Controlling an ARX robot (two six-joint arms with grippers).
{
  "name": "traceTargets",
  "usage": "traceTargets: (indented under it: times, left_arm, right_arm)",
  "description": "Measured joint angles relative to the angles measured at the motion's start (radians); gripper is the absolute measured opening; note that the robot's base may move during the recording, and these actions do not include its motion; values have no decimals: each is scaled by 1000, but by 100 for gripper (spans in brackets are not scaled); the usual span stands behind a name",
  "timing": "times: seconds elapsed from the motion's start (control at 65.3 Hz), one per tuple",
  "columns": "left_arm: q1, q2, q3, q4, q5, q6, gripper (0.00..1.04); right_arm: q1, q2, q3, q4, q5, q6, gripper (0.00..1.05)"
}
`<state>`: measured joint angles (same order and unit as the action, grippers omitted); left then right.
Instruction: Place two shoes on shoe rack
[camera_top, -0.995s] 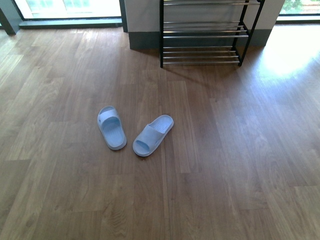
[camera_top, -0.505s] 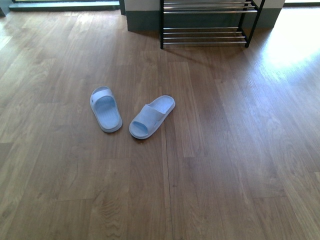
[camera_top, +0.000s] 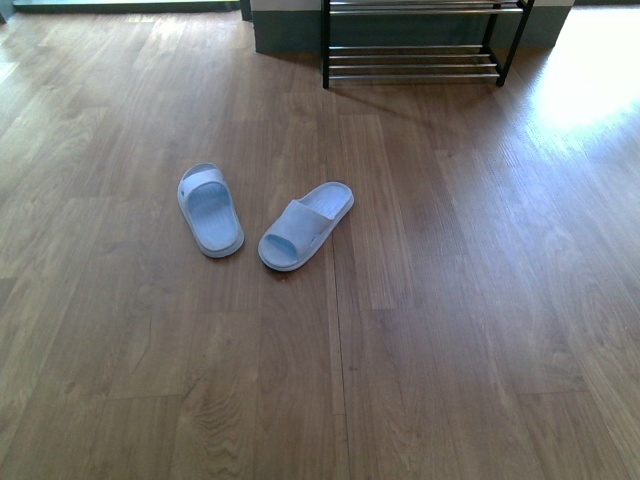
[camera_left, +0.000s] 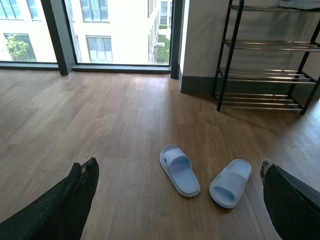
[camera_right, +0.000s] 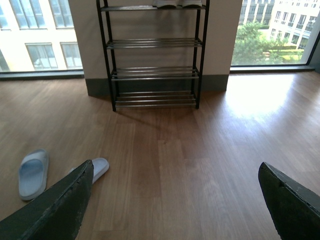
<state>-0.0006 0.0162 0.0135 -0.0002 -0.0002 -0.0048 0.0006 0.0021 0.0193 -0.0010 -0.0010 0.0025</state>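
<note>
Front view | left slide (camera_top: 210, 211) toes toward shoe rack (camera_top: 410, 62) | right slide (camera_top: 305, 226) diagonal | left end effector (camera_left: 178, 164), right end effector (camera_right: 175, 166) released

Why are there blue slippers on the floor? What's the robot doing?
Nothing is being held right now. One slide and the other slide lie near each other on the wooden floor, angled and not touching. The shoe rack stands farther off by the wall. The left gripper and the right gripper are both open and hold nothing, so no slide has been picked up yet.
</note>
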Motion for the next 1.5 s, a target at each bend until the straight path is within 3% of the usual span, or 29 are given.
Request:
traceTargets:
  times: [1.44,1.501]
  left_arm:
    - [0,0,0,0,0,0,95]
    - [0,0,0,0,0,0,95]
  right_arm:
    - [0,2,0,0,-1,0,96]
    - [-50,67,8,27,-188,-3,96]
